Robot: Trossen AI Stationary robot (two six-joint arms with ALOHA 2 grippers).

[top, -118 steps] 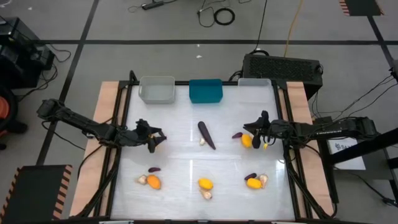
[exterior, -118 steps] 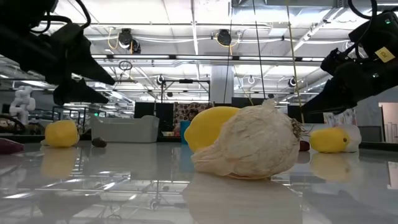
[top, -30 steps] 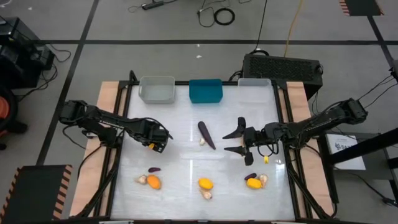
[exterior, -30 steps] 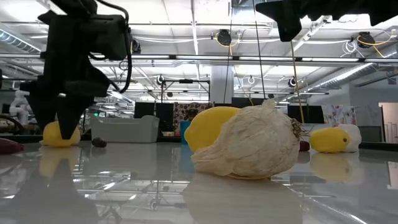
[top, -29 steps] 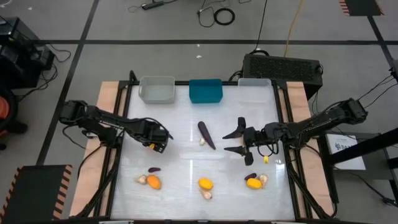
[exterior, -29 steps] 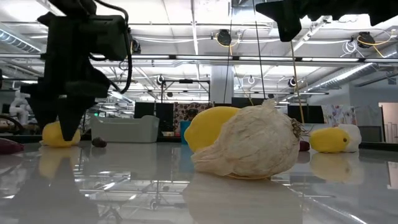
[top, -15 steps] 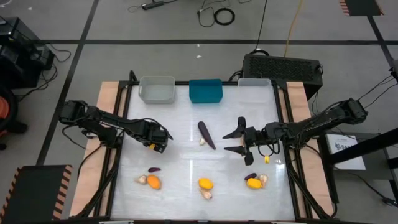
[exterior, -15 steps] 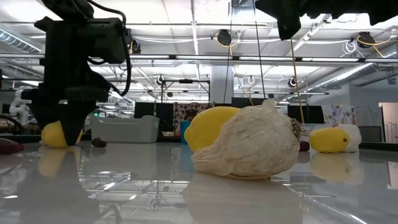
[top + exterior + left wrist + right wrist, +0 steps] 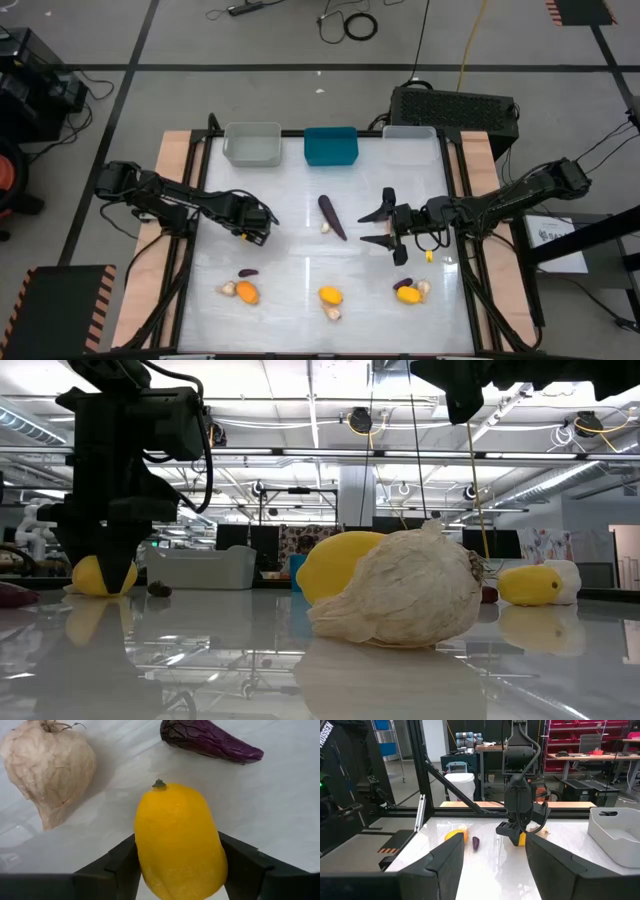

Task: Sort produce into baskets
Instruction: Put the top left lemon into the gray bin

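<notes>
From my left wrist camera, the left gripper (image 9: 175,870) is closed around a smooth yellow-orange oval fruit (image 9: 179,840), 1 dark finger pressed to each flank, green stem nub pointing away from me; just beyond it lie a papery beige garlic bulb (image 9: 50,765) and a wrinkled dark purple eggplant piece (image 9: 210,741), both on the glossy white table and apart from the fruit; in the high view that gripper (image 9: 258,234) sits over the table's left half, and against the frame of 3.9 s ago the arm has swung inward and turned its fingers down toward the front-left cluster; since 1 s ago I see almost no change; the right gripper (image 9: 378,228) hangs spread wide and empty over the right-centre, whereas 3.9 s ago it sat further right beside a yellow fruit and a small purple piece that it now hides in the high view; near the front edge I count 3 clusters, at (image 9: 246,291), (image 9: 330,297) and (image 9: 408,293), each a yellow fruit with a garlic bulb; mid-table lies a long eggplant (image 9: 331,216); at the far edge stand the 3 baskets in a row, the light grey bin (image 9: 252,145), the teal bin (image 9: 331,146) and the translucent white bin (image 9: 410,132), all rigid rectangular plastic.
</notes>
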